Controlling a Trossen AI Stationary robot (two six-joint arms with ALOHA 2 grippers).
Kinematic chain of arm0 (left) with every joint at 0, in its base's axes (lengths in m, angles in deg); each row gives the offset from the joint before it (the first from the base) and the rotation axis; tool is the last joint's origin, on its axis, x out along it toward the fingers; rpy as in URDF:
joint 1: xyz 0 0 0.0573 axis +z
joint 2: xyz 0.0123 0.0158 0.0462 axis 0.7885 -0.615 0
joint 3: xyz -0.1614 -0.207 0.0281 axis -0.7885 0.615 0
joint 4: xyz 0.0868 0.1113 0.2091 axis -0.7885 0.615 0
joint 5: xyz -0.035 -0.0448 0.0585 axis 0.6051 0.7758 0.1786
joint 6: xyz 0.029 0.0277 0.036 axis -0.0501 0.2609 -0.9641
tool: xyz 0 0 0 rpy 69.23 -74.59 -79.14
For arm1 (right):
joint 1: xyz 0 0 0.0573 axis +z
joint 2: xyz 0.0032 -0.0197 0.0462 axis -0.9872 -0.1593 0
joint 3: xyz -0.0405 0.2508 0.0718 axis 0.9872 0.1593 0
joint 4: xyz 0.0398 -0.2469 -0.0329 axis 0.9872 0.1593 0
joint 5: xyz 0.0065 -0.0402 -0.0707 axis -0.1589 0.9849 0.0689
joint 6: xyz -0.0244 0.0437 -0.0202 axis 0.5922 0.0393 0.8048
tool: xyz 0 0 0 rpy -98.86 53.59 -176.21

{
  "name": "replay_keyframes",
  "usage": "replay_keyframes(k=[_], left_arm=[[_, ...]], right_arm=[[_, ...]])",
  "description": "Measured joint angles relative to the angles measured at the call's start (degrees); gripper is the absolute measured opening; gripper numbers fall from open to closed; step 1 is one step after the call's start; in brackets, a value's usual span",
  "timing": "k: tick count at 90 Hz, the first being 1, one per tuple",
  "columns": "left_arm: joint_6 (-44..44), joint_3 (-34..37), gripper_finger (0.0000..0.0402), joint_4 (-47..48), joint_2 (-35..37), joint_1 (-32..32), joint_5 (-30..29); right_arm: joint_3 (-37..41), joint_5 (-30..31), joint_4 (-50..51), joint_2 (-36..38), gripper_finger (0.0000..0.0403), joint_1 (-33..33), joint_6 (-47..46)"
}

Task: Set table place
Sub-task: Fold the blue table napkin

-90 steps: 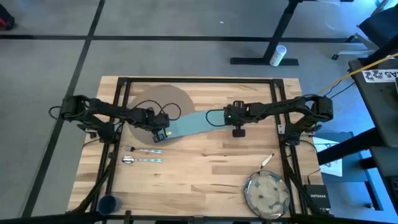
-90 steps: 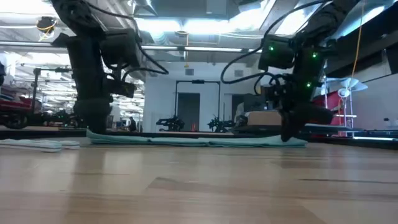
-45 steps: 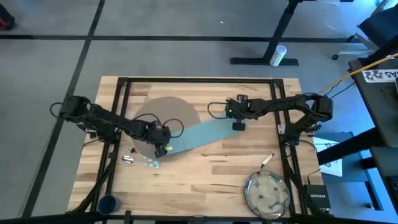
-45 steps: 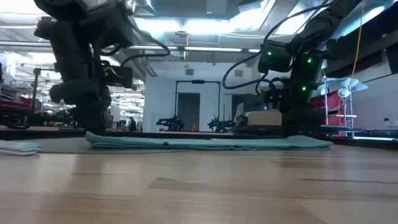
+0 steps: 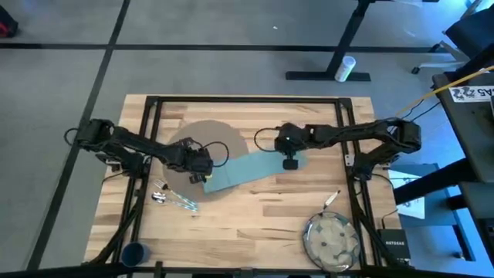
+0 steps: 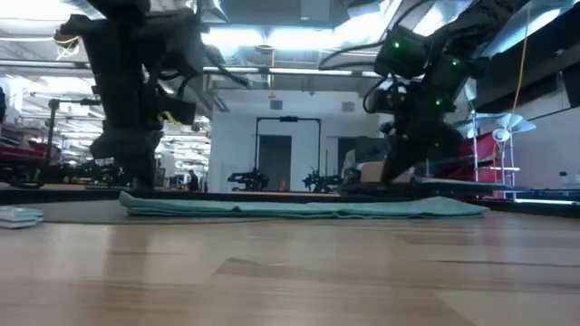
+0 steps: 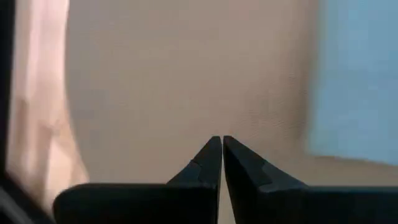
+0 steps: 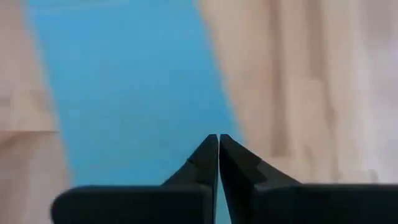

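Wrist views show both grippers, left (image 7: 221,146) over the placemat (image 5: 202,133), right (image 8: 218,144) over the napkin (image 5: 245,167), closed and empty; low view hides this

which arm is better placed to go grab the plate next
Right, probably. The plate sits at the table's near right corner, on the right gripper's side; the left gripper is over the placemat, farther away.

Both arms reach inward, left hand (image 7: 221,163) and right hand (image 8: 217,160) closed, empty.
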Motion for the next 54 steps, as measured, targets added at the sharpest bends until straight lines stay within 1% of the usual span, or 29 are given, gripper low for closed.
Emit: replay_keyframes(k=[17,29,41,50,54], left_arm=[[-3.1,3.0,0.0,-1.0,0.0,6.4,-0.2],[-4.8,6.2,0.0,-4.2,0.1,9.5,-0.3],[-5.6,9.2,0.0,-8.5,0.3,10.8,-0.8],[-5.6,10.2,0.0,-9.7,0.3,10.6,-1.2],[-5.6,10.2,0.0,-9.8,0.3,10.5,-1.2]], right_arm=[[0.0,-0.3,2.8,-2.7,0.0,0.8,-1.1],[0.0,1.5,4.3,-4.1,0.0,0.2,-1.3],[0.0,2.1,4.4,-6.3,0.0,-2.9,-1.5],[-0.1,2.3,1.6,-7.5,0.0,-5.4,-1.6],[-0.1,3.5,0.0,-7.9,0.0,-6.2,-1.6]])
